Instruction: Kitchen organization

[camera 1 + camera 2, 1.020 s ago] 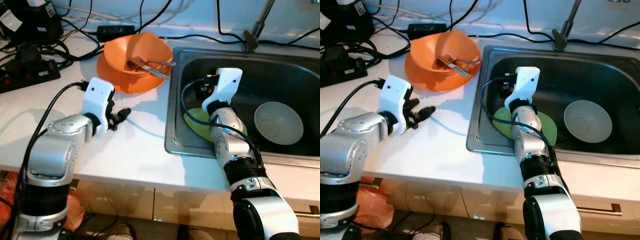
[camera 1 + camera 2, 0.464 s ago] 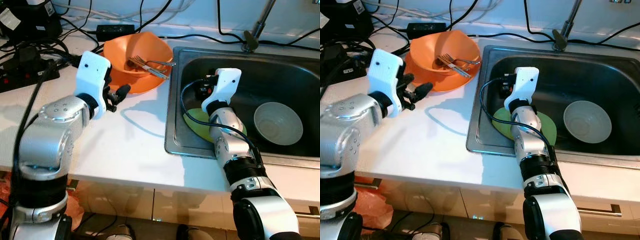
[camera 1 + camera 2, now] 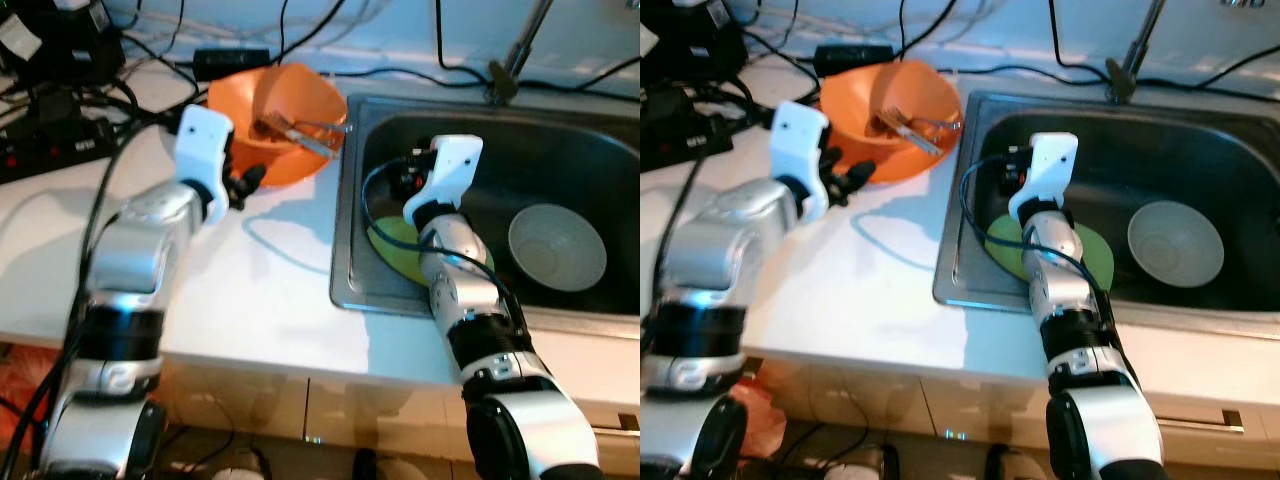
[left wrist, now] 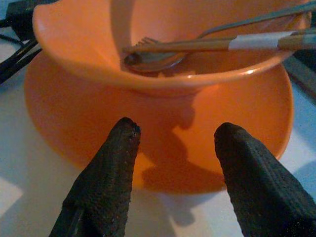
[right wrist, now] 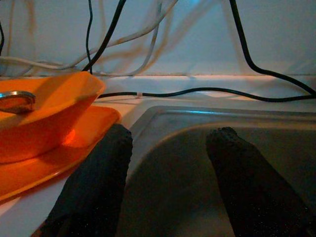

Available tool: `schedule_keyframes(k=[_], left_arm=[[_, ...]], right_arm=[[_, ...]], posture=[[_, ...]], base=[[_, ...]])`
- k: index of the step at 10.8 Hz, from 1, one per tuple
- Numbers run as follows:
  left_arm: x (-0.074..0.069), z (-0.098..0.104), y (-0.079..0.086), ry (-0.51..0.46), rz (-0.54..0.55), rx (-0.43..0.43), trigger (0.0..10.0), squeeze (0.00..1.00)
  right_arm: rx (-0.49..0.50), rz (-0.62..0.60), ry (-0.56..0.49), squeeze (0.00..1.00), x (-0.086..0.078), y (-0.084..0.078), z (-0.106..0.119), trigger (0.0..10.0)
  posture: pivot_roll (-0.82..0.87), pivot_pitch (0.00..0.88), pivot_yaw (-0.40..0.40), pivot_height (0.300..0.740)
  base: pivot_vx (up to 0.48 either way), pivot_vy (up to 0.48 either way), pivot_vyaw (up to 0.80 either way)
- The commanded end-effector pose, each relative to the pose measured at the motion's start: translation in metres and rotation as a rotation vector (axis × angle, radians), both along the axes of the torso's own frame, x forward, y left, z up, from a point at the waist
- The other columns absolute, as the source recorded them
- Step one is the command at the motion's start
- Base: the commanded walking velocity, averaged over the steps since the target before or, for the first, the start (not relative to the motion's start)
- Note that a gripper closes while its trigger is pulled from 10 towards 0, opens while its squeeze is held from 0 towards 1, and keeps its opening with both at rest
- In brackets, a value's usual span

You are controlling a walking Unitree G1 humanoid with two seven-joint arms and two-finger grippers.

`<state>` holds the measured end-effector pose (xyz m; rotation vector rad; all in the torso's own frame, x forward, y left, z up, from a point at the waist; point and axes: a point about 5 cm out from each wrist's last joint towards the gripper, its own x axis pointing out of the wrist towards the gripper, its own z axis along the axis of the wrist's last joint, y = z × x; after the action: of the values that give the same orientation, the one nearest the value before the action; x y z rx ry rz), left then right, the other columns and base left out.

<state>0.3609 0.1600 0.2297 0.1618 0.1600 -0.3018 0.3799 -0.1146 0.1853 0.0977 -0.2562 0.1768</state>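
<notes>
Orange plastic bowl (image 3: 285,105) sat on a matching flat plate (image 4: 163,148) on the white worktop (image 3: 250,290), holding a fork (image 4: 212,34) and chopsticks (image 4: 222,43). Left gripper (image 4: 173,148) had moved up from half a second ago, rough black fingers (image 4: 106,177) spread, gripping nothing. Right gripper (image 5: 168,158) hung parted above the steel sink (image 3: 590,150), near a green plate (image 3: 395,245) and pale bowl (image 3: 556,245).

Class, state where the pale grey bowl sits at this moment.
In the left eye view the pale grey bowl sits inside the steel sink, on its right half, to the right of the green plate and the right gripper.
</notes>
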Motion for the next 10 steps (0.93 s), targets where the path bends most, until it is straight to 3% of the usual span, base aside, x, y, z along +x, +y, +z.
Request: schedule_keyframes(k=[1, 7, 10], left_arm=[[0.005, 0.001, -0.004, -0.008, -0.012, 0.009, 10.0, 0.0], [0.033, -0.015, -0.027, 0.043, -0.089, -0.027, 10.0, 0.0], [0.041, -0.021, -0.028, 0.092, -0.132, -0.009, 10.0, 0.0]], right_arm=[[0.009, -0.01, 0.032, 0.0, -0.001, -0.003, -0.01, 10.0], [0.005, -0.018, 0.029, 0.0, -0.003, -0.006, -0.011, 10.0], [0.004, -0.021, 0.027, 0.0, -0.002, -0.006, -0.01, 10.0]], posture=[[0.14, 0.126, 0.002, 0.74], [0.11, 0.124, 0.01, 0.74], [0.11, 0.128, 0.017, 0.74]], base=[[0.0, 0.0, 0.0], [0.0, 0.0, 0.0], [0.0, 0.0, 0.0]])
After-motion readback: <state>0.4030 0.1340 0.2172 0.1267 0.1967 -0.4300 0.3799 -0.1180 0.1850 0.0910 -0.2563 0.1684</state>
